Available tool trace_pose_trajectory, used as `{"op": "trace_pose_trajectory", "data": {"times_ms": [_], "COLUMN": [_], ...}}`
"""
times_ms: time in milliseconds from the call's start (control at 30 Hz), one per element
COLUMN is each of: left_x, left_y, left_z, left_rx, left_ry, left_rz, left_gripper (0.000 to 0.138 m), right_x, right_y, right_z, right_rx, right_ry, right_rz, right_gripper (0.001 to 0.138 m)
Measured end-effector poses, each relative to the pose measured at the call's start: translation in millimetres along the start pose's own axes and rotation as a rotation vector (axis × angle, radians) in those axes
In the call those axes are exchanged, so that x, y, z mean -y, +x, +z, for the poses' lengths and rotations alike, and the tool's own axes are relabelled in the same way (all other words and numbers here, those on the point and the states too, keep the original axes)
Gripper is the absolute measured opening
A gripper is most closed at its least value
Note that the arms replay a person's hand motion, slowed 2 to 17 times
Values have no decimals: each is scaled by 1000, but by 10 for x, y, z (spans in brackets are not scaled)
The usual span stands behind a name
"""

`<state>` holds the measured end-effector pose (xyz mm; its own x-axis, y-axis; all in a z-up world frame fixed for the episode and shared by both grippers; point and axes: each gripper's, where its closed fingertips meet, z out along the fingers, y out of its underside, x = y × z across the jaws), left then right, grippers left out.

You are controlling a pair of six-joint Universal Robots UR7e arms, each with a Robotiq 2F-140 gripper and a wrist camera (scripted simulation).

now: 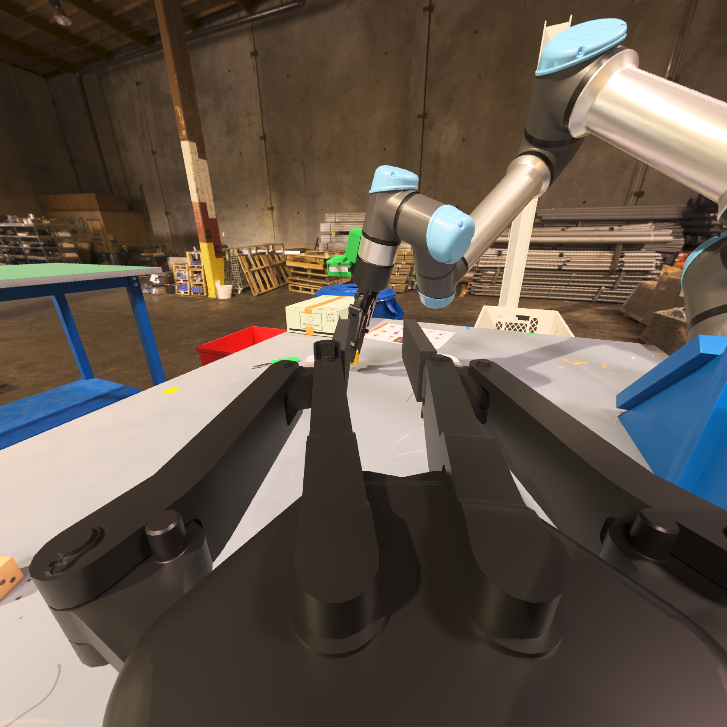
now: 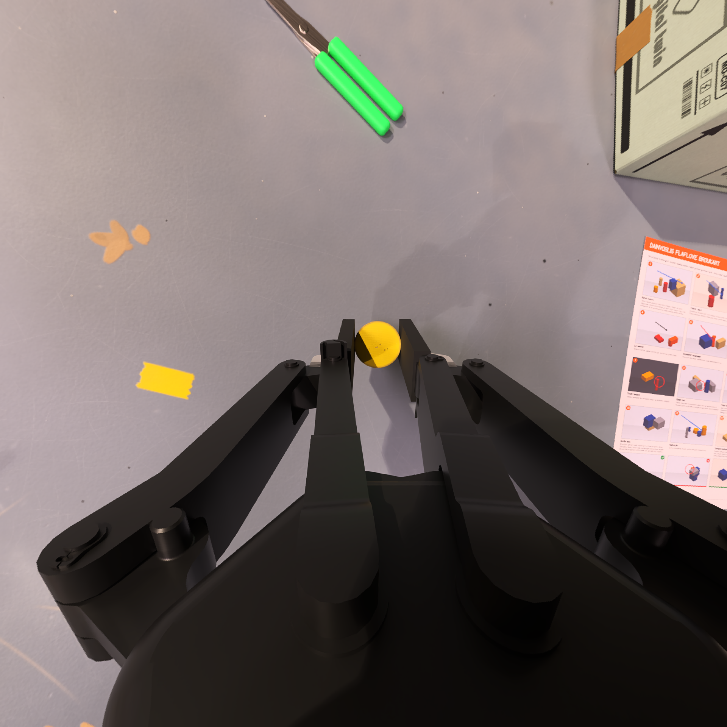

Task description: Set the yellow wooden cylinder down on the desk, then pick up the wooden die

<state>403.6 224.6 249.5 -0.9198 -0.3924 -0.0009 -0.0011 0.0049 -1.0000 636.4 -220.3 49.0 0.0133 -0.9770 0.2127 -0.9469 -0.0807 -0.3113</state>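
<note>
Left low, forward; right overhead, desk (image 2: 236,196) shared.

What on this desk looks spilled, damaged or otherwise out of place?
Only minor marks: orange paint-like splatters stain the grey desk, and a torn strip of yellow tape is stuck nearby. The green-handled pliers lie closed, intact.

Concrete warehouse wall (image 1: 314,118), striped column (image 1: 200,220), blue-framed green-topped table (image 1: 71,275), stacked pallets (image 1: 267,267).

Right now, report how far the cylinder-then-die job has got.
Done: nothing looks finished. In hand: the right gripper brackets the upright yellow wooden cylinder low over the desk; whether it is shut on it or has let go, I cannot tell. Left: the wooden die lies untouched at the desk edge, and the left gripper is open and empty.
</note>
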Motion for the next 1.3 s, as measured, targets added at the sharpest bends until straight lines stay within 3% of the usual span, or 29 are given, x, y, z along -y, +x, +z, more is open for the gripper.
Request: {"op": "trace_pose_trajectory", "data": {"times_ms": [333, 1300], "left_x": [11, 34], "left_y": [20, 44], "left_z": [-9, -16], "left_rx": [-3, -5], "left_ry": [0, 8], "left_rz": [9, 12], "left_gripper": [36, 36], "right_x": [-49, -24], "right_y": [-3, -1], "right_z": [1, -6], "right_rx": [24, 51], "right_ry": [-17, 42], "right_rz": [8, 24], "right_gripper": [30, 30]}}
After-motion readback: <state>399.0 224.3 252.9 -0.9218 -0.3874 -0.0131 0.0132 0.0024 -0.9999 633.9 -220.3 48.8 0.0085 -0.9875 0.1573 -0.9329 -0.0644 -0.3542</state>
